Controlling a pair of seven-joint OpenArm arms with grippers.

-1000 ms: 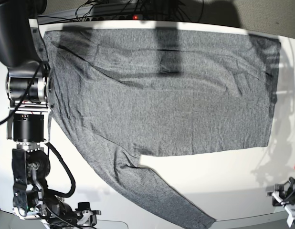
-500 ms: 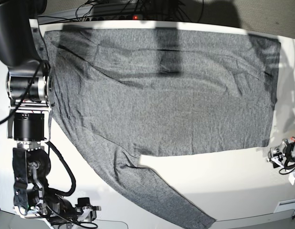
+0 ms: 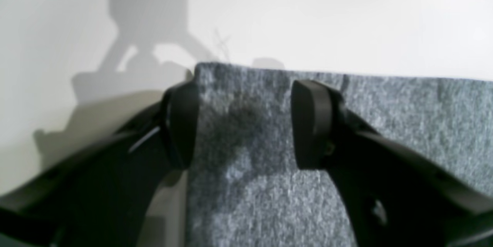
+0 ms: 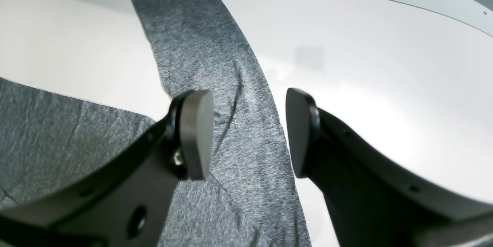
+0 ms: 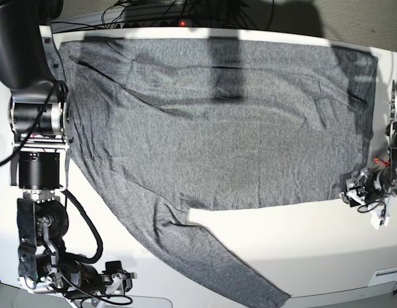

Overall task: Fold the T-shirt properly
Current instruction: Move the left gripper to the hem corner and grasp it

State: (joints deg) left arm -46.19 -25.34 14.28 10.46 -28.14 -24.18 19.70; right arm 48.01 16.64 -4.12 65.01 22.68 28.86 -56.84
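- Left wrist view: the left gripper (image 3: pixel 244 123) is seen with its fingers (image 3: pixel 311 123) spread wide and nothing gripped. A squared corner of the T-shirt (image 3: pixel 346 154) lies directly between and under them. One finger sits at the cloth's side edge and the other over the fabric, with bare counter (image 3: pixel 308 15) beyond the tips.
- Right wrist view: the right gripper (image 4: pixel 249 133) is likewise open and empty. The long sleeve runs lengthwise between its fingers (image 4: pixel 196 133), away from the tips; the sleeve's one edge lies close by the far finger.
- Base view: the T-shirt (image 5: pixel 218 122) is spread flat across the counter (image 5: pixel 301 250). The hem corner is judged nearest the left gripper (image 5: pixel 352 192), the sleeve nearest the right gripper (image 5: pixel 118 282).
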